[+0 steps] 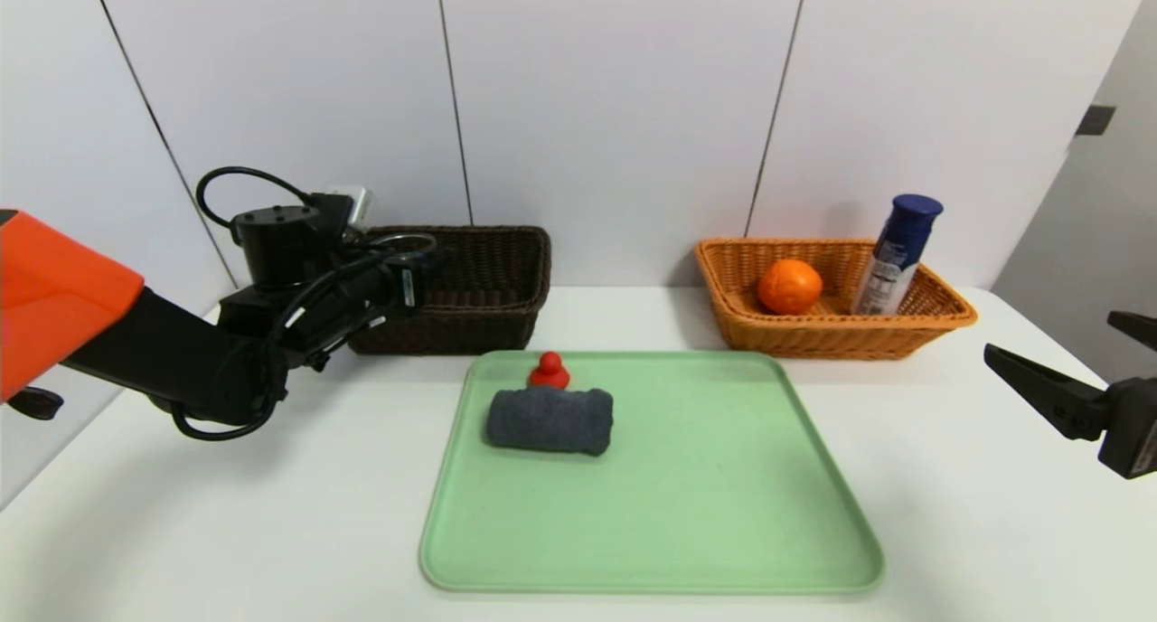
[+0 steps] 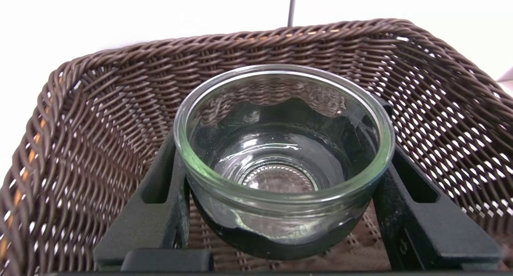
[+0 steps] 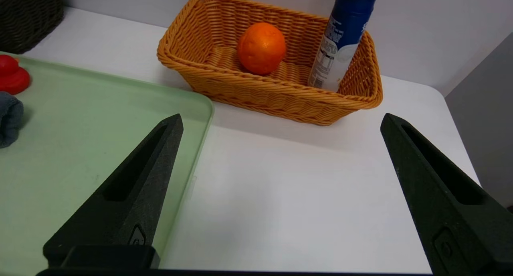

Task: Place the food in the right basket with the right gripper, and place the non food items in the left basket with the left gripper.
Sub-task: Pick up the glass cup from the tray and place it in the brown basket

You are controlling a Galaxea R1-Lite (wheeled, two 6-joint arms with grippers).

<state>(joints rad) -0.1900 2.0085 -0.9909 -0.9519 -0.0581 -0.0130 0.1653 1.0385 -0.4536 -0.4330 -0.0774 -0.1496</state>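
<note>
Over the brown basket [image 2: 80,147] at the worktop's far left: left tool [image 2: 280,212] clamped on a glass bowl [image 2: 280,147], fingertips hidden beneath; at the far right: right tool [image 3: 280,195] spread wide, empty, partly cut off.

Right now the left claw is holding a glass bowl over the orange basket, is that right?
Not quite. The left gripper does hold the glass bowl, but over the dark brown basket, as the left wrist view shows. The orange basket stands at the other side.

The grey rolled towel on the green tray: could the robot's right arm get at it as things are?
Probably yes. The right gripper is open and empty, and the tray between it and the towel is bare; only the small red toy sits behind.
</note>
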